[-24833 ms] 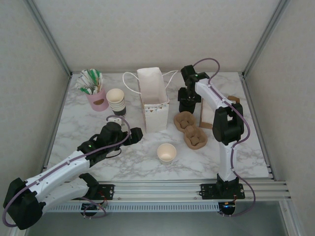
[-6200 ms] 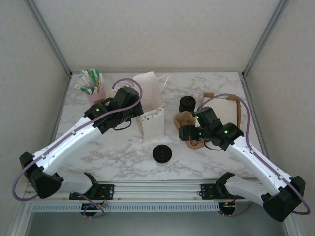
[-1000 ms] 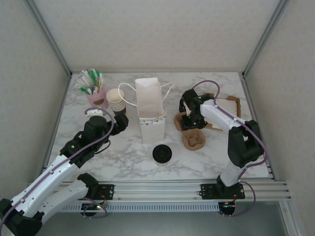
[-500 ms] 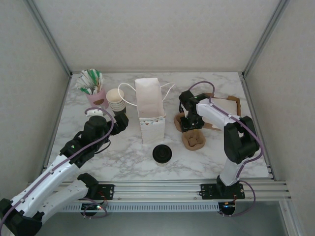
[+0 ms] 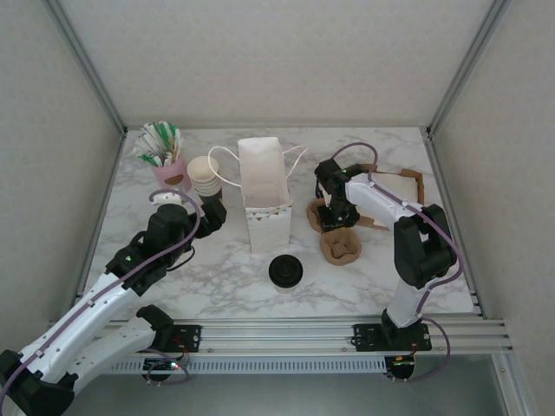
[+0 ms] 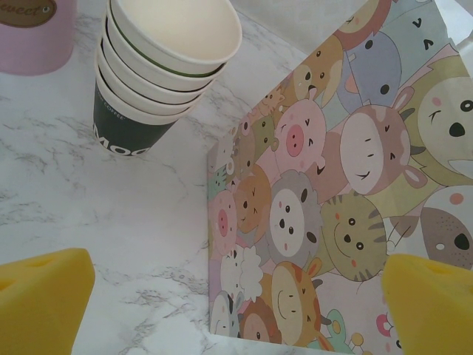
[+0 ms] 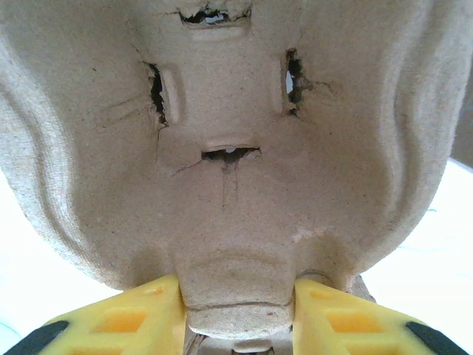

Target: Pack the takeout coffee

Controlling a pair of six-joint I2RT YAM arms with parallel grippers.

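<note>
Pulp tray (image 7: 236,148) clamped in my right claw (image 7: 238,314), left claw (image 6: 236,310) released; next, probably lift it toward the coffee (image 5: 285,270).

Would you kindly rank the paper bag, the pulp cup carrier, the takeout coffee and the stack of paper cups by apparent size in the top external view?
1. paper bag
2. pulp cup carrier, though partly hidden
3. takeout coffee and stack of paper cups: too alike to rank
</note>
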